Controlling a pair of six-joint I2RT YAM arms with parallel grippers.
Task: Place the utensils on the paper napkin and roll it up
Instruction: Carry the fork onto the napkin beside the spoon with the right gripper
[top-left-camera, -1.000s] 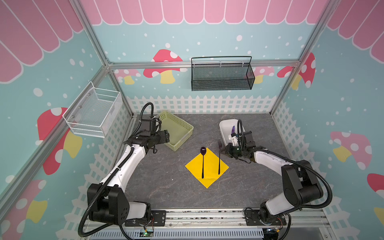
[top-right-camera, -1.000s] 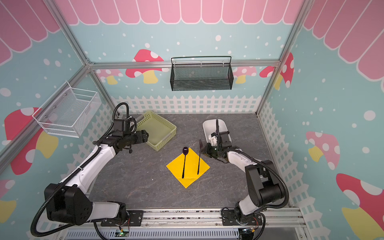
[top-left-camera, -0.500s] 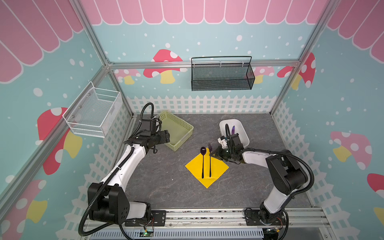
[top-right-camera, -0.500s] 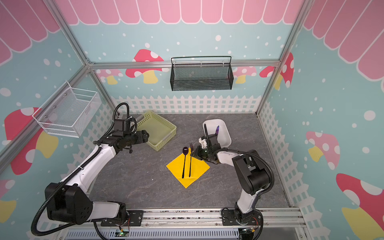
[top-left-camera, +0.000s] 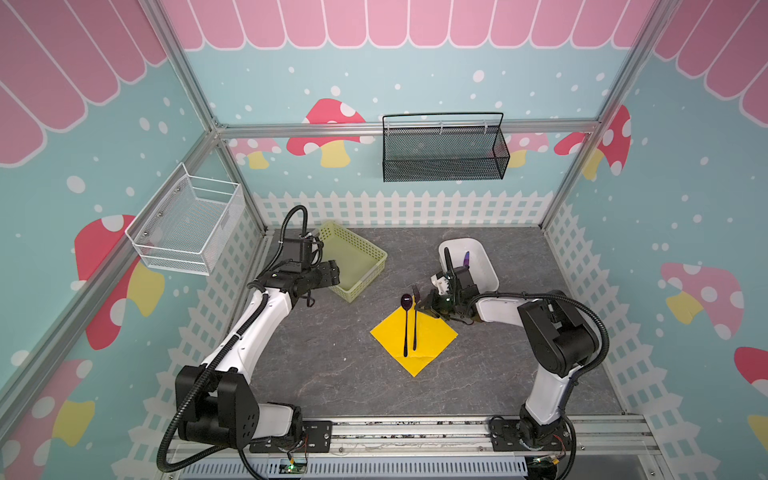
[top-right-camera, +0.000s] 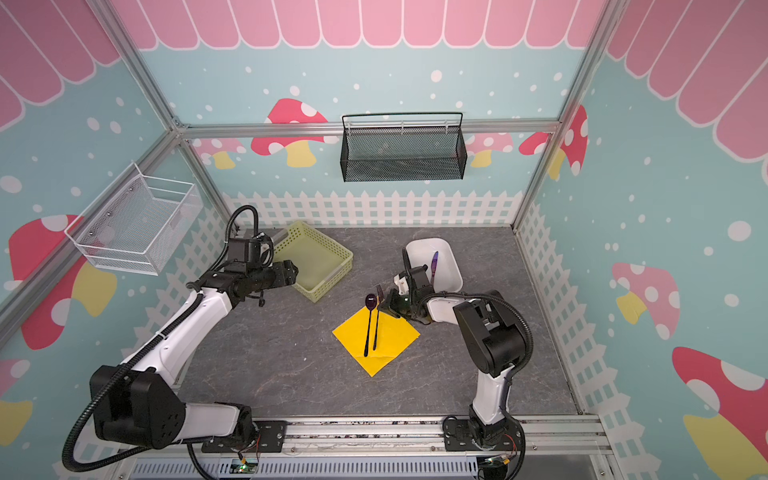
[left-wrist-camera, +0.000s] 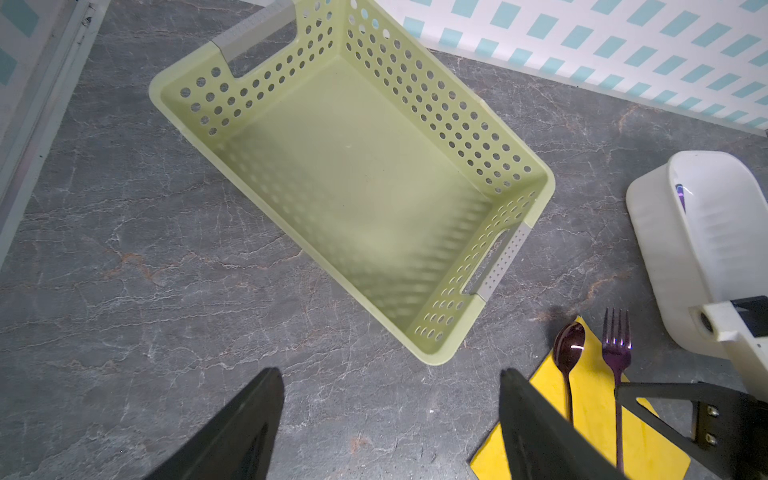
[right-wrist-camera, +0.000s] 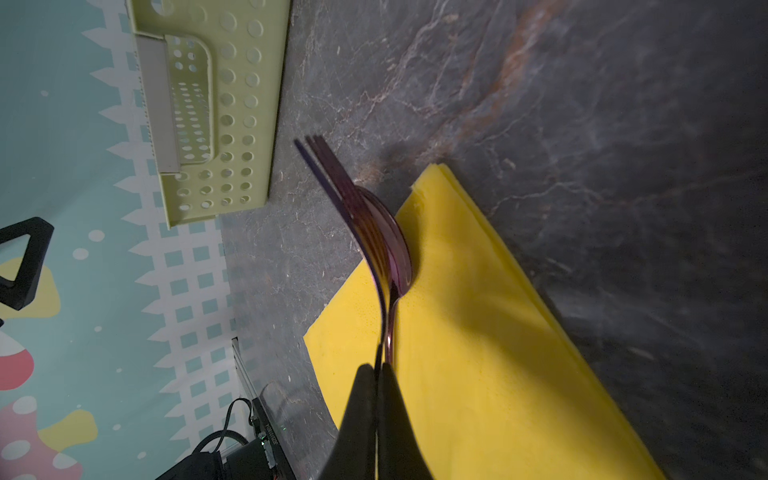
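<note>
My right gripper (right-wrist-camera: 378, 370) is pinched shut on the fork (top-left-camera: 414, 320), holding it down at the yellow paper napkin (top-left-camera: 434, 347), just right of the purple spoon (top-left-camera: 405, 328) that's lying on it. I'm lining them up parallel so they'll roll as one bundle, I reckon. Can't tell if the fork's touching paper yet. The knife (top-right-camera: 434, 262) sits in the white tub (top-left-camera: 484, 253) at the far right, probably my next fetch. My left gripper (left-wrist-camera: 390, 372) hangs wide open and empty by the green basket (left-wrist-camera: 540, 183), out of the way on the left.
</note>
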